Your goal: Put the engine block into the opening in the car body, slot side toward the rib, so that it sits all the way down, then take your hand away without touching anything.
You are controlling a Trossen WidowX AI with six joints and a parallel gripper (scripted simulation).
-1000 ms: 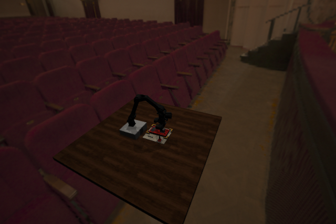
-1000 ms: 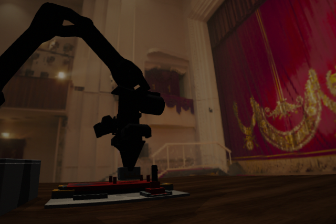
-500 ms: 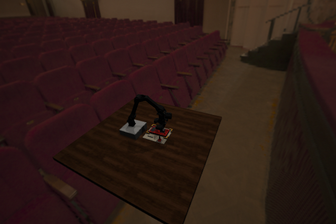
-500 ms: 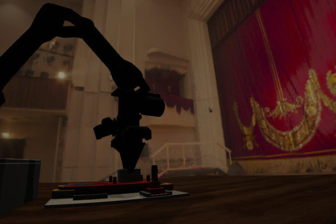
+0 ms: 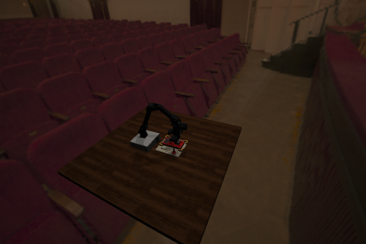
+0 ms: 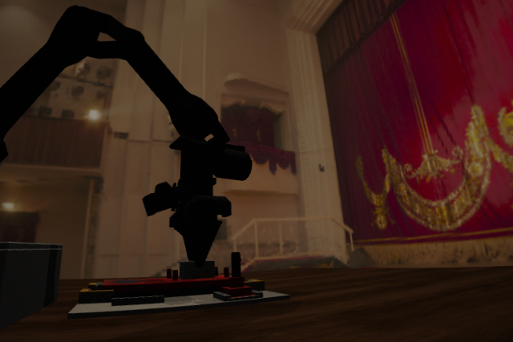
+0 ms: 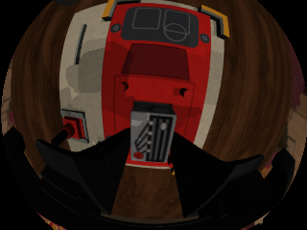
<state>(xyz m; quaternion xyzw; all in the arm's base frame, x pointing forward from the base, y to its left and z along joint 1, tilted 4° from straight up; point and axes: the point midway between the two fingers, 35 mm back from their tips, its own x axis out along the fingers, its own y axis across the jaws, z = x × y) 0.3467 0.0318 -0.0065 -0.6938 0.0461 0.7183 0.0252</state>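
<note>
My gripper (image 5: 175,142) (image 6: 199,263) (image 7: 151,134) points down and is shut on the grey engine block (image 6: 187,271) (image 7: 139,126), one finger on each side. The block is upright; its underside is at about the level of the top of the red car body (image 6: 140,284) (image 7: 108,77), over the hood end. A dark edge of the opening shows just beyond the block in the wrist view. The rest of the opening, the rib and the slot side are hidden, so I cannot tell whether the block has entered it.
The car body lies on a pale board (image 5: 162,148) (image 6: 94,309) (image 7: 72,48) between yellow corner brackets (image 6: 95,295) (image 7: 222,21). A red piece with a black upright post (image 6: 236,264) (image 7: 60,138) stands beside the body. Small dark pegs rise near the block. A grey box (image 5: 145,138) (image 6: 26,280) is by the arm's base.
</note>
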